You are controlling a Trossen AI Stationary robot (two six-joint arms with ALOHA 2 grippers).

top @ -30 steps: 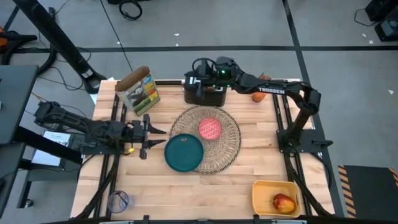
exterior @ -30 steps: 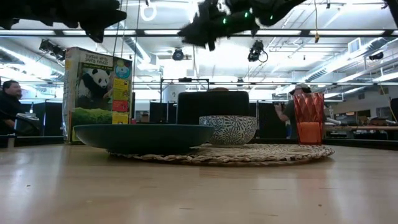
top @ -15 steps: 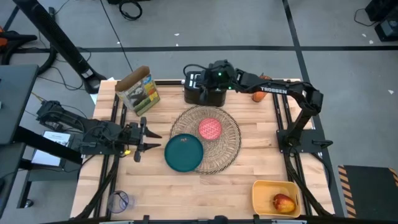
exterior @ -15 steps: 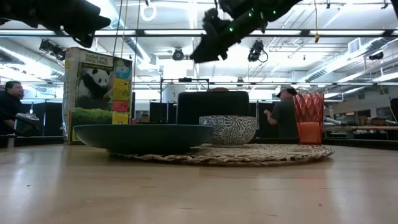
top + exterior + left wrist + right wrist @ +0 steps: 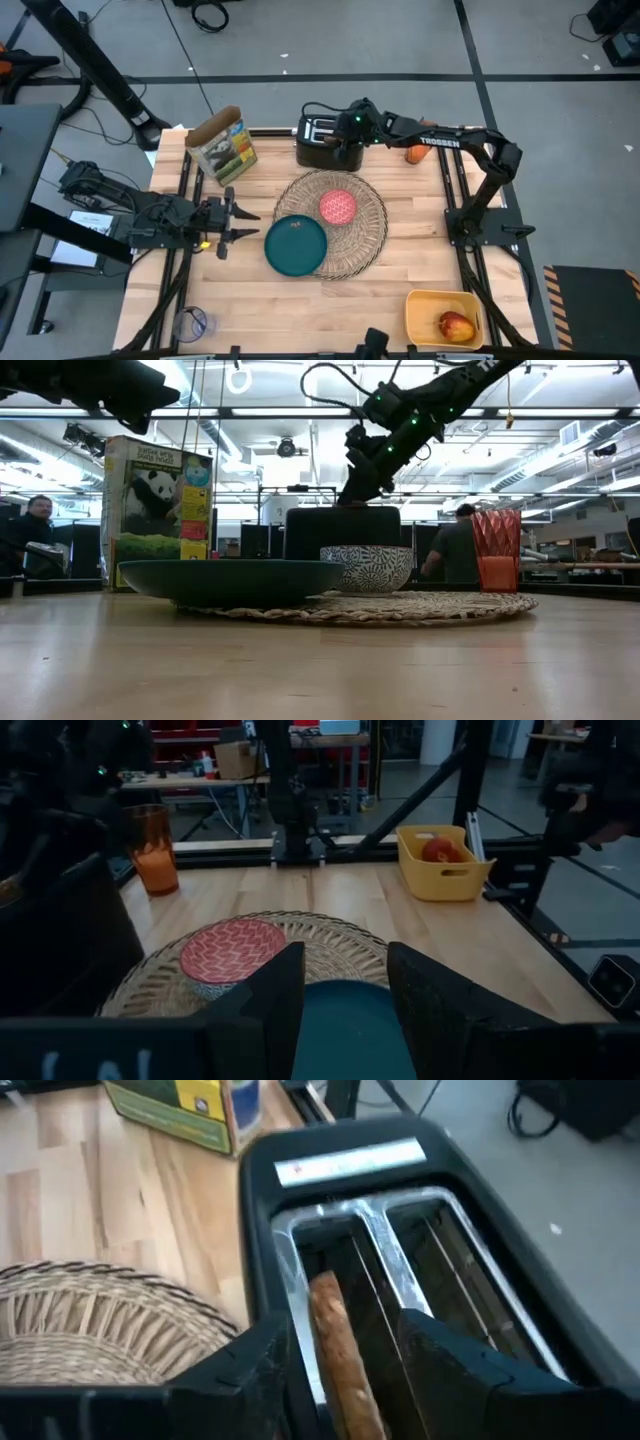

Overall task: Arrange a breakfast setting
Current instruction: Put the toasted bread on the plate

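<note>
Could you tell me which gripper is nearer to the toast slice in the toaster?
The right. The right gripper hovers directly over the toaster, its jaws open astride the toast slice. The left gripper waits beside the teal plate.

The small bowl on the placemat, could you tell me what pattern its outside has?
The bowl shows a dark-and-white leafy pattern outside, clearest in the low view.

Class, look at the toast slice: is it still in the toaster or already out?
In. The toast slice stands on edge in one slot of the black toaster, and the right claw is open around it.
</note>
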